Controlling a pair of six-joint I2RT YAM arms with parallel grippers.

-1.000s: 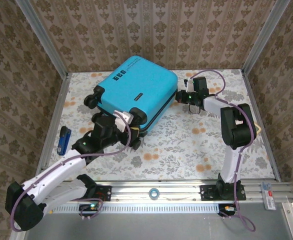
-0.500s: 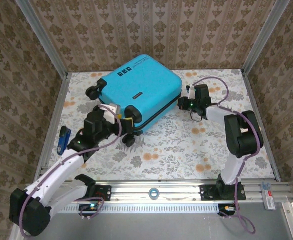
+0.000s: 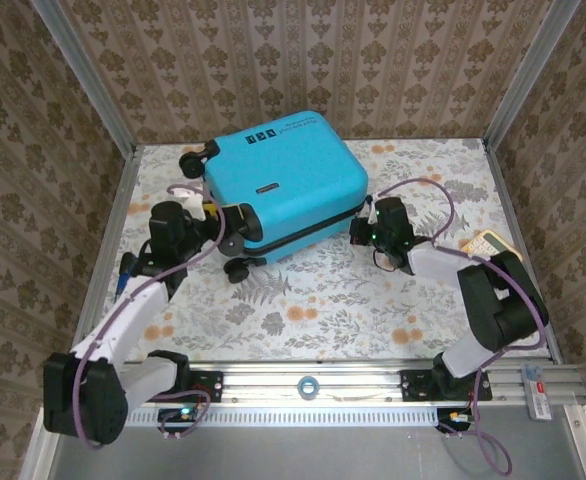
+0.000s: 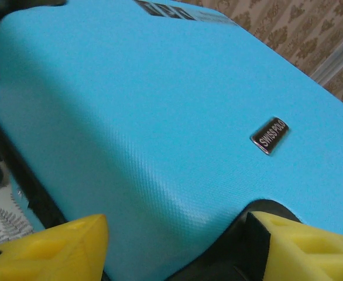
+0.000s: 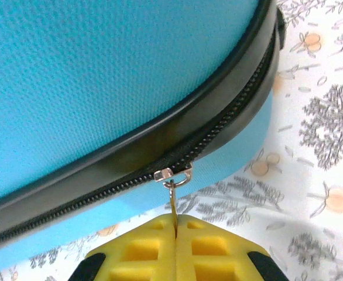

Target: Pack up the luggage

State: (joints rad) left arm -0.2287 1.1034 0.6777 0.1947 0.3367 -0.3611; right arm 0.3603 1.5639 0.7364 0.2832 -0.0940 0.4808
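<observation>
Swung round since a second ago, the luggage [image 3: 283,185] now sits squarer to the back wall and slightly further to the right on the tabletop [image 3: 323,300], while the left arm has drawn back to the left and the right arm has followed the case's near right corner inward. From above, the turquoise shell lies closed and flat on its broad side, black wheels [image 3: 198,155] jutting out along its left end. The left fingers [image 4: 60,246] have spread wider than before. In the left wrist view the two yellow tips stand well apart, with the blue shell rising between and beyond them and a black part of the case just beside the right-hand tip; whether either tip touches the case cannot be told. A small dark badge [image 4: 269,136] reading SWISS POLO sits on the shell ahead of them. The right fingers [image 5: 176,234] are pressed together on the zipper pull [image 5: 174,202], whose thin metal tab hangs from the slider on the black zipper band [image 5: 218,146] and disappears into the seam between the yellow pads. That band curves round the case's corner, with the floral cloth showing below it. A blue object [image 3: 123,275] lies near the tabletop's left edge, partly behind the left arm, and a pale, gridded item [image 3: 485,243] rests by the right arm.
</observation>
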